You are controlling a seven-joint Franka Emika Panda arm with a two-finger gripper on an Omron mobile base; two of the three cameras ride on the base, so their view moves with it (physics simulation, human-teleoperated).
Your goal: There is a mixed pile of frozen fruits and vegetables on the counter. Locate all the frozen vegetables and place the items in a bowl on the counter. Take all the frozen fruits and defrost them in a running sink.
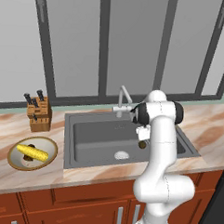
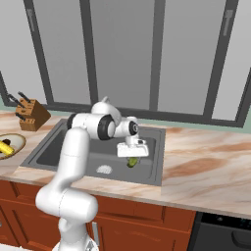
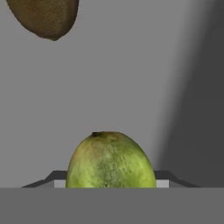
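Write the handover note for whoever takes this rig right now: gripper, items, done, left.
Gripper: over the sink, shut on the yellow-green fruit.
Brown fruit: lying on the sink floor.
Corn cob lies in the bowl on the counter, a dark lump beside it.
Done: vegetables bowled, one fruit in the sink.
Left: release this fruit; whether the faucet runs cannot be told.

Wooden knife block (image 1: 39, 113) with dark-handled knives, standing on worktop near back wall, left of basin; seen also at far left from right side (image 2: 31, 113). Tall window (image 1: 112, 44) behind worktop, grey frosted panes split by dark upright frames. Dark appliance (image 2: 223, 233) below worktop at lower right corner, beside reddish-brown cabinet doors (image 1: 57, 211) with small silver handles
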